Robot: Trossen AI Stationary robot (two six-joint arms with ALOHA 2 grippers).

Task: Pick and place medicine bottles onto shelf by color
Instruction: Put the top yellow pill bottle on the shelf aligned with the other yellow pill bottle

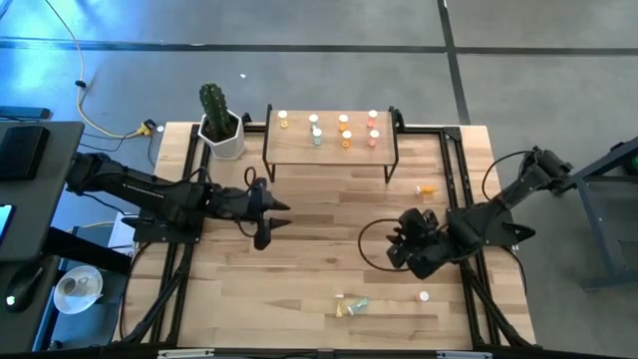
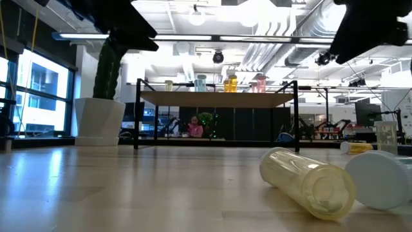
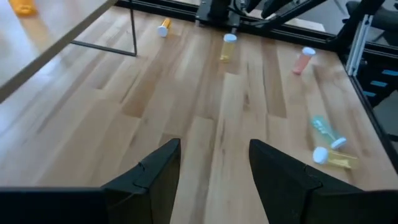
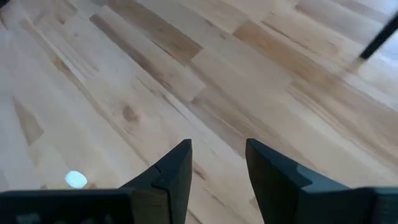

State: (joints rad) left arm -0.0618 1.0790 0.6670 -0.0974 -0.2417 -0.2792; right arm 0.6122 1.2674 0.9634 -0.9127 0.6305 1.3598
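Bottles on the shelf (image 1: 329, 150) stand upright in rows: yellow at one end, a green one (image 1: 317, 139), orange in the middle, pink nearest the right arm's side. More are loose on the table (image 1: 299, 259): an orange one (image 1: 427, 188) lying just off the shelf's right leg, a pink one (image 1: 424, 296) and a yellow one near the right arm, and a green-and-yellow pair (image 1: 351, 306) lying touching near the front edge.

They look light and stiff, small plastic cylinders with white round caps, and a lying one will probably roll if nudged. The smooth body is likely slippery, so I would close across the middle of the body, fingers square to its axis, and not on the cap (a cap pinch could let it swing). The pair at the front touches, so taking one may well shove the other.

Left gripper (image 1: 275, 218) hovers over the table in front of the cactus pot (image 1: 221, 135), fingers spread and holding nothing. Right gripper (image 1: 397, 242) hangs over bare boards on the right side, fingers likewise parted and empty, with the lone yellow bottle nearest it.
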